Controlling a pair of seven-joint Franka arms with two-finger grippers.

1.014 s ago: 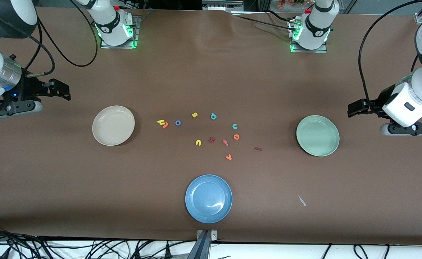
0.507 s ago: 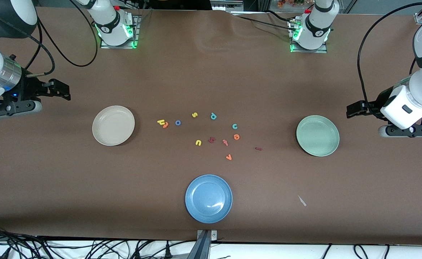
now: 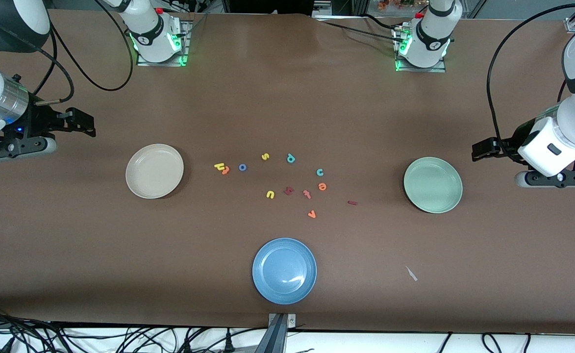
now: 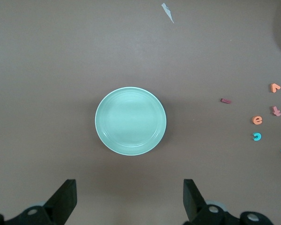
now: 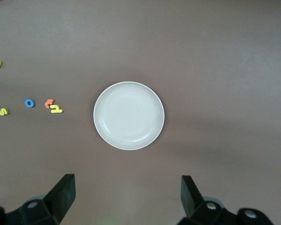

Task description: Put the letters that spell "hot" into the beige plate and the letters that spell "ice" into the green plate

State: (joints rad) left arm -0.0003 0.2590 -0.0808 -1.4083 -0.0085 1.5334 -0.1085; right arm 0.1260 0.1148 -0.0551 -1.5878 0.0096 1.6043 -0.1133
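The left hand hangs released over the bare counter at the left arm's end, just beside the green plate, which holds nothing. The right hand hangs released in the same way at the right arm's end, near the beige plate, which also holds nothing. All letters lie on the counter between the two plates, well apart from both hands. The yellow h touches the orange t, and the blue o lies just beside them, on the side away from the beige plate. The teal c and the orange e lie near each other toward the green plate, and the dark red i lies nearest to that plate. Compared with one second ago, both hands, the plates and the letters keep their places.
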